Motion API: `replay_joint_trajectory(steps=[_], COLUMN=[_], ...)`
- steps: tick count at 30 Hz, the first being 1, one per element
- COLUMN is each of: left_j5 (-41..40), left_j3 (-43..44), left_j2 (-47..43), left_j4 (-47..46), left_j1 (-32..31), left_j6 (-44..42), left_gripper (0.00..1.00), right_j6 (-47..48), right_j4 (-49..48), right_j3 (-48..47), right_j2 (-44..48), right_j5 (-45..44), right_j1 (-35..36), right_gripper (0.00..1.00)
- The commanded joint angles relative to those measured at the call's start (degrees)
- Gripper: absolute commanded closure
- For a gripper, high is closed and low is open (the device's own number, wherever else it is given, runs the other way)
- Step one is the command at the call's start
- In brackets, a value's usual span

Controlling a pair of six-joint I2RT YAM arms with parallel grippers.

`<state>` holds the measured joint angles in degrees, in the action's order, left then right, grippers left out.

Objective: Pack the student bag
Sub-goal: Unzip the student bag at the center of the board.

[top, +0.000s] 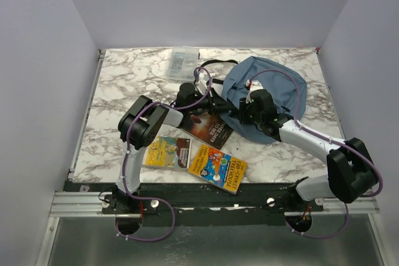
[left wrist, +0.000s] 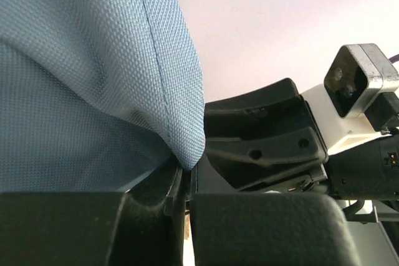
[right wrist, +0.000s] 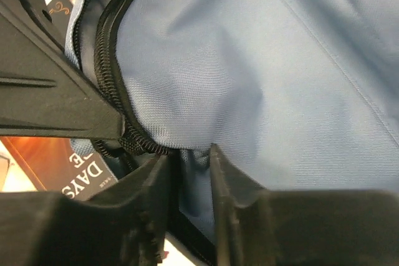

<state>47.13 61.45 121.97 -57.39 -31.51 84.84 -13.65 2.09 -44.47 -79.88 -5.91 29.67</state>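
The dusty-blue student bag (top: 271,85) lies at the back right of the table, its zip opening facing left. My left gripper (top: 212,96) is shut on a fold of its blue fabric (left wrist: 93,79), pinched between the fingers (left wrist: 149,216). My right gripper (top: 242,114) is closing on the bag's edge (right wrist: 249,66) right beside the black zip (right wrist: 106,73). The two grippers are close together at the opening; the other gripper's body shows in the left wrist view (left wrist: 268,141). A dark book (top: 209,128) lies just in front of the opening and shows in the right wrist view (right wrist: 56,160).
Two colourful books (top: 167,152) (top: 218,167) lie near the front of the marble table (top: 124,85). A small clear plastic box (top: 182,62) stands at the back centre. Black straps (top: 218,63) trail from the bag's back left.
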Motion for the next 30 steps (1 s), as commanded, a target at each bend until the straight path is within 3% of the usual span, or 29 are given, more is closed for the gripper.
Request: replay_joint_trajectory(steps=[1, 3, 4, 9, 11, 12, 16, 19, 23, 27, 30], left_j5=[2.2, 0.9, 0.4, -0.9, -1.6, -2.0, -5.8, -8.5, -9.3, -10.1, -9.0], left_j3=[0.9, -0.8, -1.4, -3.0, -3.6, -3.7, -1.3, 3.4, 7.9, 9.1, 9.6], left_j2=[0.1, -0.2, -0.3, 0.2, -0.4, -0.8, -3.9, -4.5, -2.5, -2.2, -2.8], left_j4=[-3.9, -3.6, -3.3, -0.8, 1.0, 3.2, 23.6, 36.0, 39.9, 40.4, 40.6], left_j1=[-0.6, -0.4, -0.3, -0.5, -0.7, -0.7, -0.9, -1.5, -2.6, -3.2, -3.3], left_j6=[1.1, 0.4, 0.0, -0.9, -2.2, -3.4, -13.1, -19.9, -20.5, -19.7, -19.7], left_gripper=[0.90, 0.72, 0.64, 0.45, 0.47, 0.55, 0.86, 0.93, 0.95, 0.94, 0.77], right_j6=[-1.7, -2.3, -2.4, -3.3, -2.8, -2.9, -4.4, -2.0, -0.2, 1.4, 3.1], right_j4=[-7.1, -4.8, -3.1, 2.8, 3.9, 5.8, 14.9, 15.2, 16.4, 14.1, 13.6], right_j3=[1.7, 0.4, -0.6, -3.7, -4.8, -6.1, -14.4, -18.9, -25.4, -26.0, -24.5], right_j2=[3.7, 4.2, 4.2, 6.1, 7.2, 7.3, 8.4, 9.4, 6.1, 6.4, 5.9], right_j5=[-7.0, -8.4, -8.6, -10.1, -11.9, -13.8, -26.7, -35.5, -45.9, -43.9, -42.9], right_j1=[-0.3, -0.4, -0.3, -0.3, -0.3, -0.3, -0.3, -0.3, -0.3, -0.4, -0.4], right_gripper=[0.76, 0.96, 1.00, 1.00, 1.00, 1.00, 1.00, 1.00, 1.00, 1.00, 1.00])
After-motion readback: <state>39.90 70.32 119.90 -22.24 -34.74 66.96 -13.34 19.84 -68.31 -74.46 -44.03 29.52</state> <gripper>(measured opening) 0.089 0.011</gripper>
